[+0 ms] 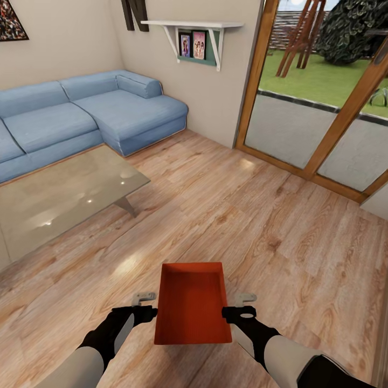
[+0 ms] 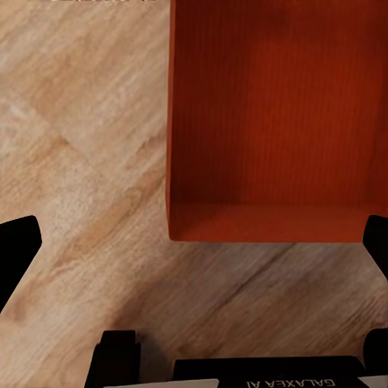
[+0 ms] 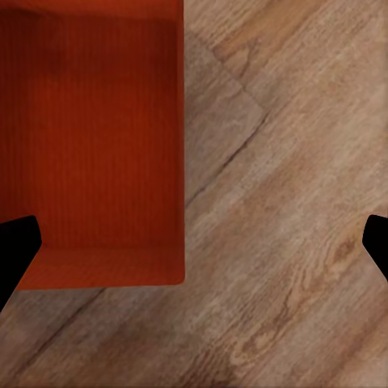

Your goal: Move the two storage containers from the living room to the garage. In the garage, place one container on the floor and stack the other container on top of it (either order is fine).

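One orange-red open-top storage container (image 1: 191, 302) sits low over the light wood-plank living room floor (image 1: 258, 215), directly in front of me, and it is empty. My left gripper (image 1: 144, 305) is at its left wall and my right gripper (image 1: 241, 305) at its right wall. In the left wrist view the container (image 2: 275, 113) has its side wall between the widely spread fingers of the open left gripper (image 2: 194, 242). The right wrist view shows the container (image 3: 89, 137) likewise, with the right gripper (image 3: 194, 242) open across its side wall. Whether either gripper touches the container I cannot tell.
A glass coffee table (image 1: 59, 194) stands to the left, with the blue corner sofa (image 1: 91, 116) behind it. Wood-framed glass doors (image 1: 323, 108) fill the right back wall. A white shelf (image 1: 196, 32) hangs on the wall. Bare plank floor stretches ahead and to the right.
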Controlling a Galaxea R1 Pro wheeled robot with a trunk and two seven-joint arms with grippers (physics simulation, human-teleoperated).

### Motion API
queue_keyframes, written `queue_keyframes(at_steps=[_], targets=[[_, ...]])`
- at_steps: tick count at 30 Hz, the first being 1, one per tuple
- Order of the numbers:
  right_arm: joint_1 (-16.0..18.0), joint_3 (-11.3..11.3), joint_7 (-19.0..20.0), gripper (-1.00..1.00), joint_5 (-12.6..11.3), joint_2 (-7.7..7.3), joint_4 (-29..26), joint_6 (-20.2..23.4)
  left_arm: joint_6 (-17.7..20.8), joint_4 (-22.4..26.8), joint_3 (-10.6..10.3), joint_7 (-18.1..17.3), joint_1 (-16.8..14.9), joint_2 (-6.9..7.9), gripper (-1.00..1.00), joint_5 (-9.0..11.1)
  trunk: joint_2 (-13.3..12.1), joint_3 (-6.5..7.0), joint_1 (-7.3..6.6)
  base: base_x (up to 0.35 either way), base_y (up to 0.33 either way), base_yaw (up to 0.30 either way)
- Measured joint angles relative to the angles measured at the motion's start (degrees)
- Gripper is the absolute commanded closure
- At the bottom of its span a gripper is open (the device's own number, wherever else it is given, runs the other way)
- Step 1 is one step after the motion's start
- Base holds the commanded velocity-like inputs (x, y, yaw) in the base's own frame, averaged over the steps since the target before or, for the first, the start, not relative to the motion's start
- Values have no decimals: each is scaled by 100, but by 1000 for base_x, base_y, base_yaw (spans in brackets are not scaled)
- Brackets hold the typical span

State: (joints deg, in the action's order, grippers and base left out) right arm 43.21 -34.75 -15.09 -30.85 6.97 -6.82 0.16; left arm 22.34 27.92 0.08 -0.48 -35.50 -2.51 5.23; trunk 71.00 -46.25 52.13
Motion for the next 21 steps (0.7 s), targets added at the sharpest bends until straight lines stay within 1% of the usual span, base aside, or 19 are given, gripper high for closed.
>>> queue_keyframes(at_steps=[7,11,21], targets=[[0,0,1,-100,5,9,-7,-1,-7,64,-6,0,0,9,-100,-22,281,-126,154,0,0,0],[0,0,1,-100,6,12,-14,-5,-8,77,-16,1,0,12,-100,-27,282,-126,154,0,0,0],[0,7,-1,-100,6,6,-55,-15,-8,82,-23,-6,0,7,-100,-28,682,-305,374,0,0,0]])
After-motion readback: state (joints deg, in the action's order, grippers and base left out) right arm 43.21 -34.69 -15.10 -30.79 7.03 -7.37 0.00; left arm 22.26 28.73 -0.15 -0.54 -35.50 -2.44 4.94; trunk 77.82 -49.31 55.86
